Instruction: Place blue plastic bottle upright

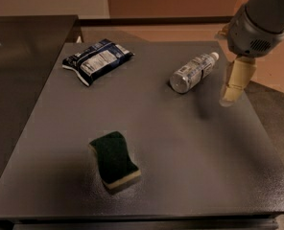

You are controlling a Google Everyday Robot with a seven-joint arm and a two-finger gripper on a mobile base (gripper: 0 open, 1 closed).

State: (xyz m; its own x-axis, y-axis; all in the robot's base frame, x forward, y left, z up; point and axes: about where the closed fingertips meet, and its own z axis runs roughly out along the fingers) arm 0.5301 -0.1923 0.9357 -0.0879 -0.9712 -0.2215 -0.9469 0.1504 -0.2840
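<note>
Toward the back left of the dark bench (180,143) lies a flat dark blue snack packet (96,60). Nearer the front edge and a little to the right, a green sponge (114,160) with a pale underside sits at an angle. Farther right, at the back, the blue plastic bottle (194,72) lies on its side, its white cap pointing toward the far right corner. Just right of the bottle and apart from it, the pincer (234,83) hangs near the bench's right edge; it is wide open.

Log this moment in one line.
stage: pre-grasp | blue plastic bottle: lying on side on table | gripper: right of bottle, not touching | upright: not yet
</note>
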